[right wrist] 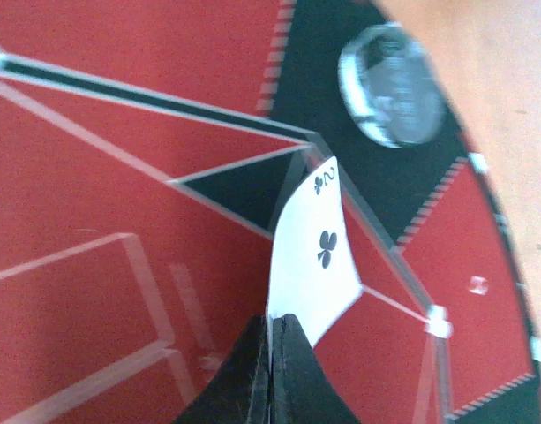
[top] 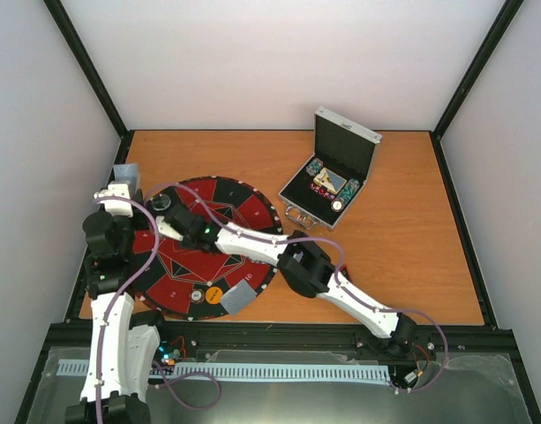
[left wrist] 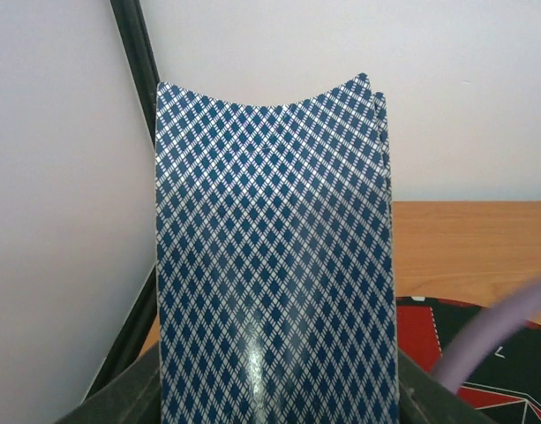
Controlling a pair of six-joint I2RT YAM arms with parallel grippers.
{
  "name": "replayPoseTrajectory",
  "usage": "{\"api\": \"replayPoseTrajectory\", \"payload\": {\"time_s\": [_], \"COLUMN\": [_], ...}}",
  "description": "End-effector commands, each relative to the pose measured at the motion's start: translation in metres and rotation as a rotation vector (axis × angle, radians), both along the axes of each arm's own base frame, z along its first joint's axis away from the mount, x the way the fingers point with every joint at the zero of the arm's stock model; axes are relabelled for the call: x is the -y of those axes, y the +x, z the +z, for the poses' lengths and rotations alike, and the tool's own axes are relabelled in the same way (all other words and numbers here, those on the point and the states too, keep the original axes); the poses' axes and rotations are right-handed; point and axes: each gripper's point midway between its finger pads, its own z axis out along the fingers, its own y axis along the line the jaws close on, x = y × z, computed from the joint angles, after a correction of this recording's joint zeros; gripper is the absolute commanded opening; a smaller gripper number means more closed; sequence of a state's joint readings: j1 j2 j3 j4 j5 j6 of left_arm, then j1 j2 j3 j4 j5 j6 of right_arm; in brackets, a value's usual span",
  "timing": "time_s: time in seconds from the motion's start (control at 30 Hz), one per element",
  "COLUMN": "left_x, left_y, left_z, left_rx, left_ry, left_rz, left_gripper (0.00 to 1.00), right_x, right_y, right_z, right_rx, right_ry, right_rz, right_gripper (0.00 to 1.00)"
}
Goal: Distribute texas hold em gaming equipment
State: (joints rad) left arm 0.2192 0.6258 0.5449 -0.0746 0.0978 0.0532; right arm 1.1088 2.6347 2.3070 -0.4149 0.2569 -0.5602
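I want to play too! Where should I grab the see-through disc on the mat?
Probably by its round edge, coming straight down from above. The clear disc lies flat on the mat, so only opposite sides of its edge give the jaws something to pinch.

The cards [left wrist: 274, 265] ran off the left wrist view's bottom edge; the clear disc [right wrist: 394, 84] was blurred; inside the case [top: 345, 141], items were indistinct.
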Motion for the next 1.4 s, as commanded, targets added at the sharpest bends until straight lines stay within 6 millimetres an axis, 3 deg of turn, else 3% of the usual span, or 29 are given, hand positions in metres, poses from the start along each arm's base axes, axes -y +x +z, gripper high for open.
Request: {"api": "replayPoseTrajectory", "payload": {"time_s": [0.0, 0.2, 0.4, 0.67, 1.03, 1.2, 1.37], "left_x": [-0.004, -0.001, 0.0, 0.002, 0.004, 0.006, 0.006], "left_y": [-0.005, -0.006, -0.004, -0.004, -0.003, -0.003, -0.002], "left_z": [0.043, 0.04, 0.038, 0.036, 0.032, 0.032, 0.03], "left_rx": [0.115, 0.105, 0.103, 0.1, 0.093, 0.092, 0.085], "left_ry": [0.027, 0.028, 0.027, 0.021, 0.007, 0.002, -0.002], "left_rz": [0.025, 0.007, -0.003, -0.013, -0.028, -0.034, -0.035], "left_gripper": [0.4, 0.4, 0.4, 0.4, 0.4, 0.4, 0.4], "right_x": [-0.013, -0.021, -0.024, -0.029, -0.041, -0.038, -0.036], "right_y": [-0.041, -0.067, -0.095, -0.113, -0.102, -0.088, -0.088], "right_z": [-0.039, -0.058, -0.069, -0.079, -0.083, -0.084, -0.087], "right_rx": [-0.013, -0.136, -0.366, -0.472, -0.47, -0.411, -0.421], "right_ry": [-0.101, -0.072, -0.027, 0.009, 0.092, 0.103, 0.108], "right_rz": [0.06, 0.052, -0.004, -0.032, -0.116, -0.177, -0.205], "right_gripper": [0.03, 0.03, 0.03, 0.03, 0.03, 0.03, 0.03]}}
